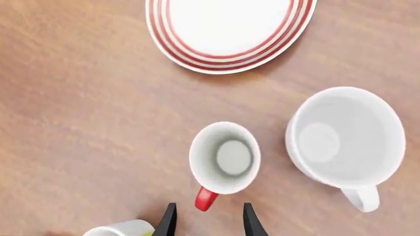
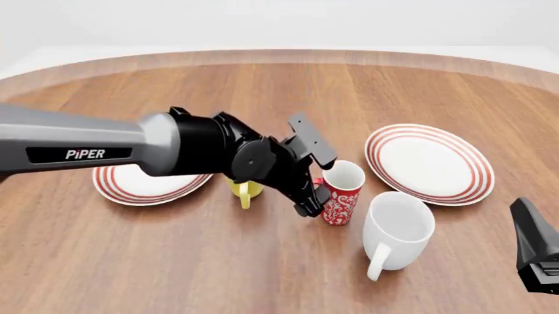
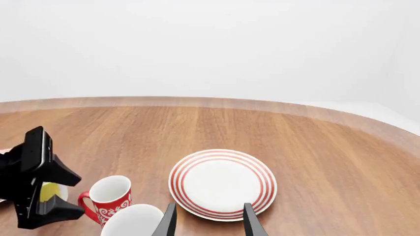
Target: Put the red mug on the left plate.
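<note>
Left fingers (image 1: pixel 172 221) and right fingers (image 3: pixel 169 222) apart over brown wooden table (image 2: pixel 262 261); white wall (image 3: pixel 210 44) behind.

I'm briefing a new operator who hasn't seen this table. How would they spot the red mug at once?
On the wooden table, look between the two red-ringed plates, where three mugs cluster. The red mug stands in the middle, by the left end effector; only it has a white floral pattern, unlike the yellow mug and larger white mug.

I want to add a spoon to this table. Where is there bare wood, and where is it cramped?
Bare wood runs along the far edge behind both plates, and at the near left in front of the left plate. It is crowded mid-table: the yellow mug, red mug and white mug cluster by the left pincer, beside the right plate.
</note>
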{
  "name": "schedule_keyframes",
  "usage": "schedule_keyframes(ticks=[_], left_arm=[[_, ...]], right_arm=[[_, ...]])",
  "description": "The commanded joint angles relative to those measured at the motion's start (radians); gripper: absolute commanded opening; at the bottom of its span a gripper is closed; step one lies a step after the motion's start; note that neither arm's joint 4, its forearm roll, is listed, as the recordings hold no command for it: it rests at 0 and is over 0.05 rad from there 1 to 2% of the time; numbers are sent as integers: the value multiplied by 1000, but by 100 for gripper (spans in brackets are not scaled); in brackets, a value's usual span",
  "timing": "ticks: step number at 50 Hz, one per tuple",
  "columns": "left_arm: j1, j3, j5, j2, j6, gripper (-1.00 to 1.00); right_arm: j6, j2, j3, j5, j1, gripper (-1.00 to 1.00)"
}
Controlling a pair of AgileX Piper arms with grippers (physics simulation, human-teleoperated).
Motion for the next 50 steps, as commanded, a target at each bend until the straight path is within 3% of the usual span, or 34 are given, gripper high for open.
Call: schedule_keyframes(ticks=[1,48,49,50], left_arm=[[9,13,-26,15,-3,100],[77,-25,-85,79,17,100],[86,-32,-89,83,25,-100],[90,-32,-94,82,31,-100]], right_arm=[[0,0,0,0,0,100],[0,0,0,0,0,100],[0,0,0,0,0,100],[0,0,0,0,0,100]])
